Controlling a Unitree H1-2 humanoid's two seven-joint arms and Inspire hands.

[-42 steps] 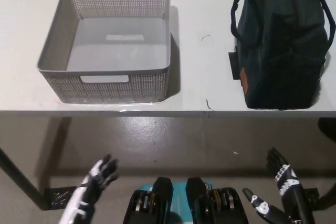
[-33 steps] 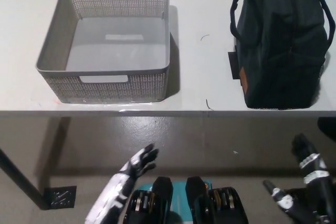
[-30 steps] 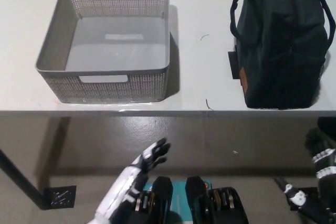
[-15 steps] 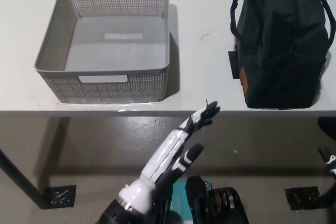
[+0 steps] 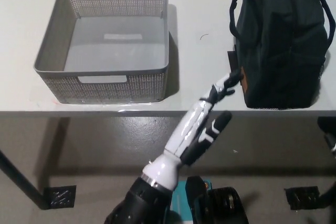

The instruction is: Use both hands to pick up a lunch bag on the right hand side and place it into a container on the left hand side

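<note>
Two task items are sitting on a pale desk (image 5: 197, 66) that is filling the upper half of the frame. Item one: a dark lunch bag (image 5: 281, 40) is standing upright at the upper right, its carry straps arching over the top and a small tan tag showing at its lower left corner. Item two: a grey perforated container (image 5: 107, 85), open-topped with cut-out handles in its near and far walls, is resting at the upper left, well apart from the bag, with nothing showing inside it. One white left hand (image 5: 207, 116) is reaching up from the bottom middle on a long white forearm, crossing the desk's front edge; its fingers (image 5: 227, 81) are spread apart and holding nothing, their tips lying just beside the bag's lower left corner, though contact cannot be told. One right hand is lying almost wholly outside the frame; its state cannot be told.
</note>
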